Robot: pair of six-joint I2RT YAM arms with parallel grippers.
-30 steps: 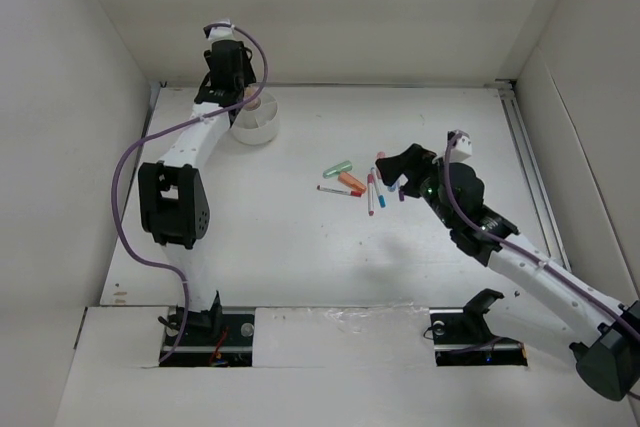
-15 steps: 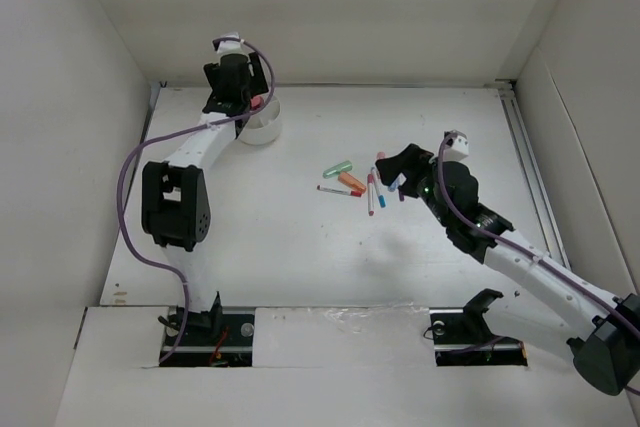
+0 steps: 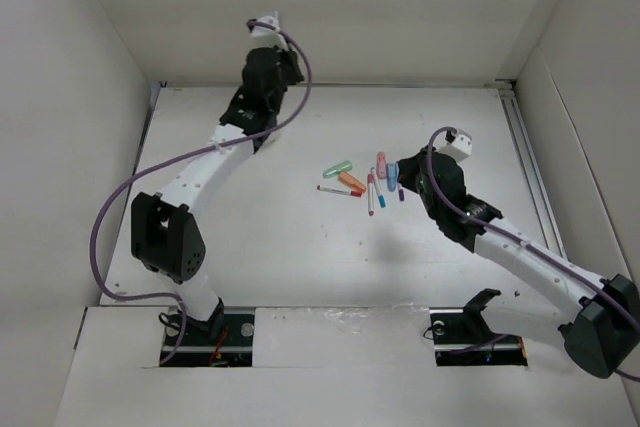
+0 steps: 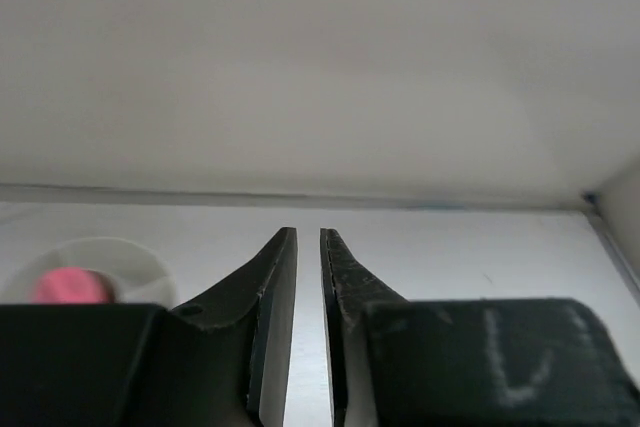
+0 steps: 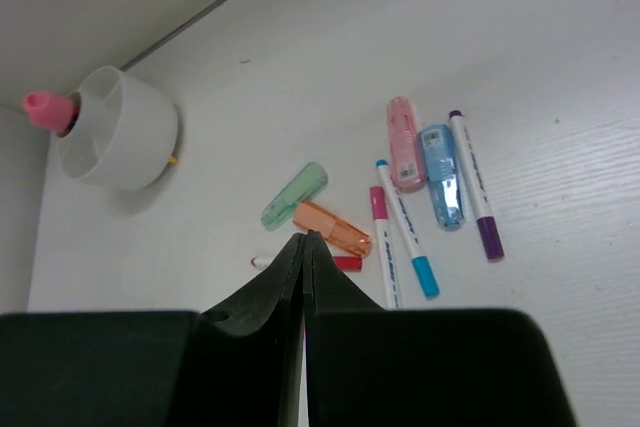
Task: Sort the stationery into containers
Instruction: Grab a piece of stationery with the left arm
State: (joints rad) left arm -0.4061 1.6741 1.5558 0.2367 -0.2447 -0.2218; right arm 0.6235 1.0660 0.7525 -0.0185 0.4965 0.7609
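The stationery lies in a loose cluster mid-table: a green case (image 5: 295,194), an orange case (image 5: 332,228), a red pen (image 5: 345,262), a pink-capped marker (image 5: 383,237), a blue-capped marker (image 5: 407,242), a pink block (image 5: 405,142), a blue block (image 5: 443,172) and a purple marker (image 5: 477,187). My right gripper (image 5: 305,237) hovers shut and empty at the cluster's right side. The white divided cup (image 5: 120,132) stands at the back left with a pink-capped bottle (image 5: 48,107) in it. My left gripper (image 4: 308,237) is shut on nothing, just right of the cup (image 4: 90,267).
In the top view the left arm (image 3: 225,147) reaches over the cup's spot and hides it. White walls close the table in at the back (image 3: 330,84) and on both sides. A rail (image 3: 528,162) runs along the right edge.
My left arm swung right and back away from the cup and its jaws closed; the pink-capped bottle stays in the cup. My right gripper closed empty and drew back slightly from the pens.
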